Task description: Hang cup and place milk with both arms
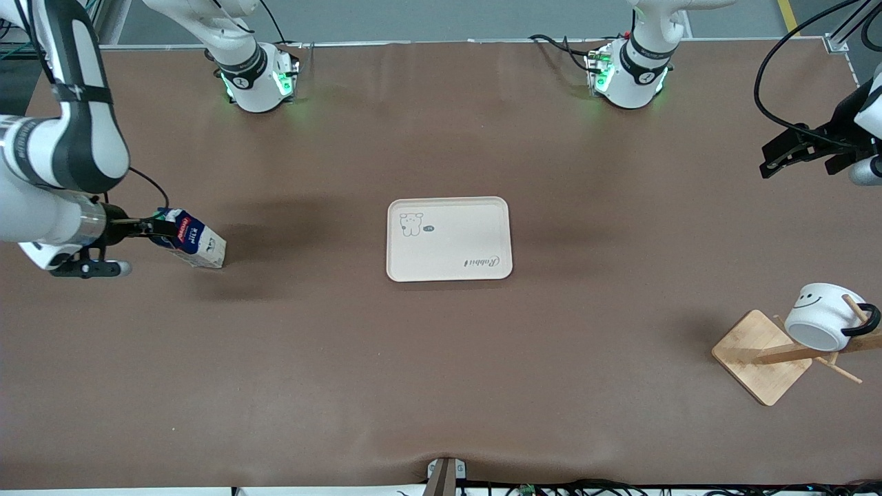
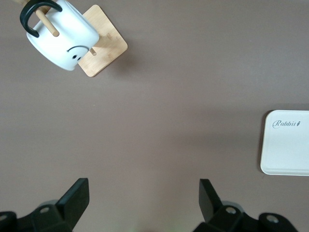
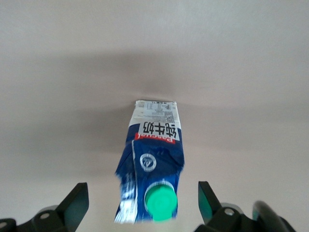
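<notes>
The milk point(image 1: 196, 241), a dark-blue carton with a green cap, is at the right arm's end of the table, upright with its top toward my right gripper point(image 1: 155, 226). In the right wrist view the carton point(image 3: 154, 140) has its capped top between the fingers of my right gripper point(image 3: 142, 188), which are open with a gap on each side. The cup point(image 1: 820, 313), a white mug with a smiley face, hangs by its black handle on a peg of the wooden rack point(image 1: 758, 355). My left gripper point(image 1: 778, 155) is open and empty in the air at the left arm's end of the table. Its wrist view shows its gripper point(image 2: 144, 186) apart from the cup point(image 2: 63, 36).
A cream tray point(image 1: 449, 238) lies flat in the middle of the table; it also shows in the left wrist view point(image 2: 287, 145). The rack's square base point(image 2: 104, 48) stands near the table edge at the left arm's end. Brown cloth covers the table.
</notes>
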